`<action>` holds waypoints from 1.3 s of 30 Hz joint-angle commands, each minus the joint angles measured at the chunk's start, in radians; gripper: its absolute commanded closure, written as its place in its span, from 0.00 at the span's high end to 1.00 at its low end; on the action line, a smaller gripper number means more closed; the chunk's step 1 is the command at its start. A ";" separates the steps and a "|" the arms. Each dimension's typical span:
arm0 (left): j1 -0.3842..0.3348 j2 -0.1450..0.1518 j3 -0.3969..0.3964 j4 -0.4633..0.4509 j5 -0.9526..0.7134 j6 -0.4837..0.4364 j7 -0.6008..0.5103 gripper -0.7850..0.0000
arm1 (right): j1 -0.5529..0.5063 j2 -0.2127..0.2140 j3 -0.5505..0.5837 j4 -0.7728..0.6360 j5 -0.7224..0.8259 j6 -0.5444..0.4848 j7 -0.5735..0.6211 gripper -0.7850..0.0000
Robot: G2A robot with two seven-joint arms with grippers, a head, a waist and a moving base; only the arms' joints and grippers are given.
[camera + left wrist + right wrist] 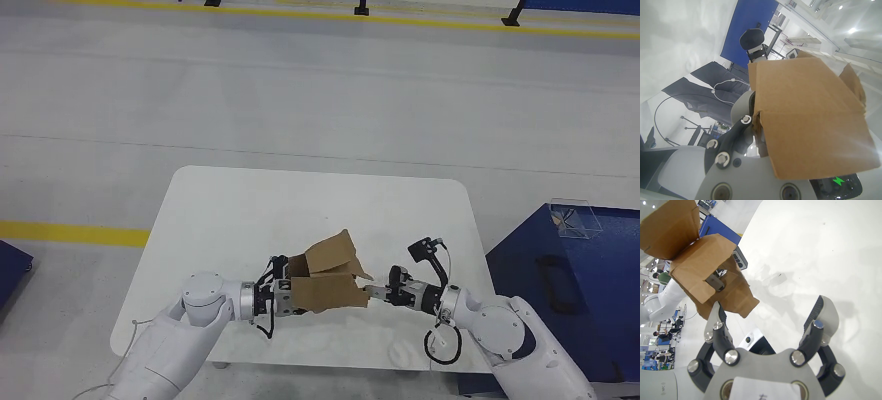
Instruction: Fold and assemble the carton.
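A brown carton (328,275), partly folded with flaps loose, is lifted just above the front of the white table (250,210). My left gripper (288,296) holds it from the left side. In the right wrist view one grey finger (715,283) of that gripper sits inside the carton (696,262), clamped on a wall. In the left wrist view the carton (806,117) covers the left gripper's fingertips. My right gripper (768,301) is open beside the carton's right side. One of its pads (721,311) is right at a hanging flap (738,298).
A blue cabinet (560,290) stands just off the table's right edge, with a clear plastic box (575,218) on top. The back and left parts of the tabletop are bare white.
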 commanded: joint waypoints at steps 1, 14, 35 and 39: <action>0.002 0.001 0.000 -0.004 0.006 -0.003 -0.007 0.00 | 0.006 -0.002 -0.007 0.009 0.001 0.001 -0.002 1.00; 0.014 0.006 0.001 -0.022 0.010 -0.017 -0.045 0.00 | 0.043 -0.018 -0.067 0.028 -0.042 0.028 -0.031 1.00; 0.030 0.019 -0.004 -0.045 0.059 -0.072 -0.083 0.00 | 0.086 -0.031 -0.062 0.050 -0.034 0.059 -0.037 1.00; 0.035 0.022 -0.013 -0.045 0.058 -0.079 -0.070 0.00 | 0.044 -0.021 0.004 0.018 -0.029 0.057 -0.053 1.00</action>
